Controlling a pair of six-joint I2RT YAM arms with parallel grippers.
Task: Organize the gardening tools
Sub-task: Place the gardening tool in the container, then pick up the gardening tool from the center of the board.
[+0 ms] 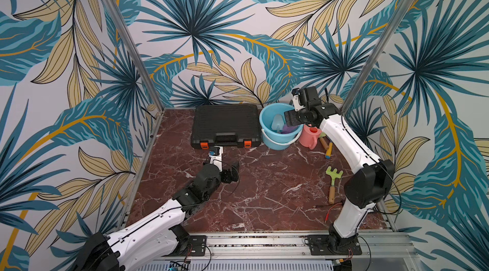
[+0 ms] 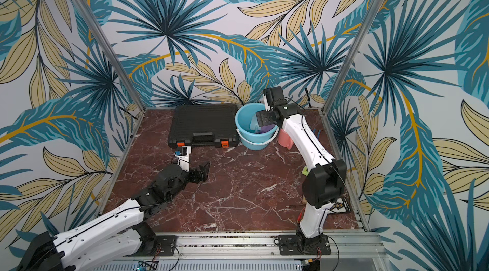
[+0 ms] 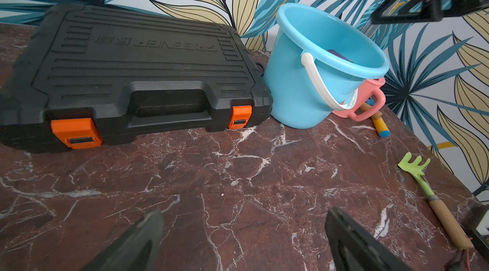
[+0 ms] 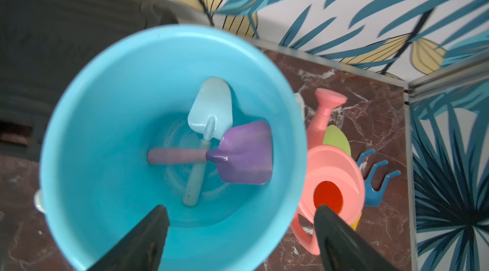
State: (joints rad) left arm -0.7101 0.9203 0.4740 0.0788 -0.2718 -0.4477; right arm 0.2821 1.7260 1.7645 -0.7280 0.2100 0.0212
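At the far edge of the bench, toward its right corner, my right pincer hangs above the mouth of the blue bucket, jaws spread wide with nothing between them. Down in the bucket lie the pale blue trowel and the purple pink-handled shovel, their handles crossing on the bottom. Just beside the bucket, on the side nearer the right edge, stands the pink watering can. The green trowel and the blue fork-rake lie on the bench close against the can, partly hidden by it. The green rake lies alone near the right edge. My left pincer hangs well above the bare middle, jaws likewise spread and holding nothing. The black case lies shut along the far edge, next to the bucket.
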